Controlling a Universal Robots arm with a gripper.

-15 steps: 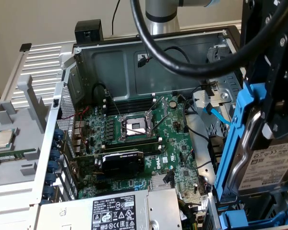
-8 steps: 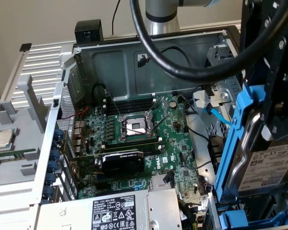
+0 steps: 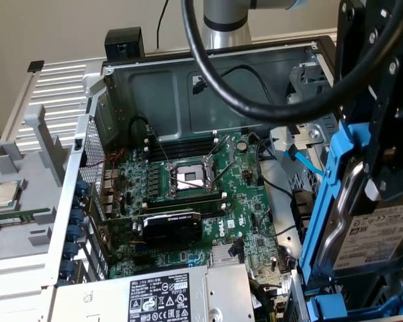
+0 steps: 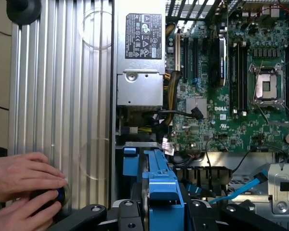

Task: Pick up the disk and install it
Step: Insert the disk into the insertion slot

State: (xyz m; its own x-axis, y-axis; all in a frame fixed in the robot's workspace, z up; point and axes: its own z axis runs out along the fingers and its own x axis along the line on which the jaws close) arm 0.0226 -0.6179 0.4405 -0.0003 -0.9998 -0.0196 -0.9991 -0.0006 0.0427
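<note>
Exterior view: disk [image 3: 373, 235] picked, held over the open case [image 3: 154, 94], not installed yet.
Jaws closed on the disk; gripper [image 4: 162, 214] holds it on edge in its blue carrier, at the exterior view's right, near the blue SATA cable [image 3: 307, 163]. Step looks like transport to the bay. My read: seating needs the carrier squared to the bay and the cable kept clear. Person's hands [image 4: 21, 175] rest on the desk [image 4: 62, 72] beside the case.

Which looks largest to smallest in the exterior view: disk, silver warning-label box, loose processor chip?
1. the disk, nearest the camera, so its lead is unsure
2. the silver box, partly out of frame
3. the processor chip, clearly smallest
</note>
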